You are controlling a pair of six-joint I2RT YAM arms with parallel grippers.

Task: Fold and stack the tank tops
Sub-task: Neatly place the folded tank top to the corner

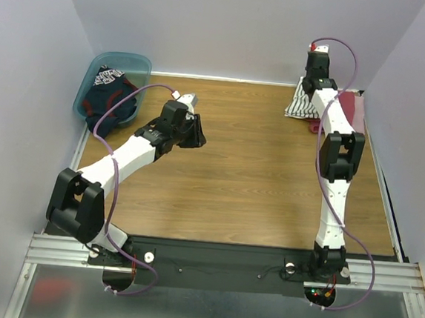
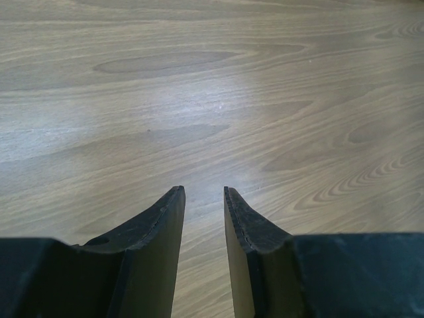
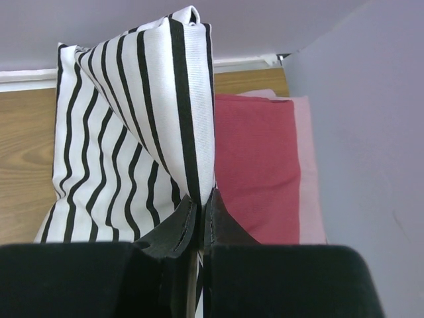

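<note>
The white tank top with dark stripes [image 1: 304,101] lies at the far right of the table, and my right gripper [image 1: 317,85] is shut on a fold of it. In the right wrist view the striped cloth [image 3: 126,132] rises from the pinched jaws of that gripper [image 3: 203,202]. The navy tank top [image 1: 108,98] with red trim lies bunched in the teal bin [image 1: 135,61] at the far left. My left gripper [image 1: 196,134] is open and empty over bare wood in the middle left, and its wrist view [image 2: 204,192] shows only table.
A red cloth [image 3: 255,165] and a pink one [image 3: 308,172] lie folded under and right of the striped top, against the right wall [image 1: 418,110]. The back wall stands just behind them.
</note>
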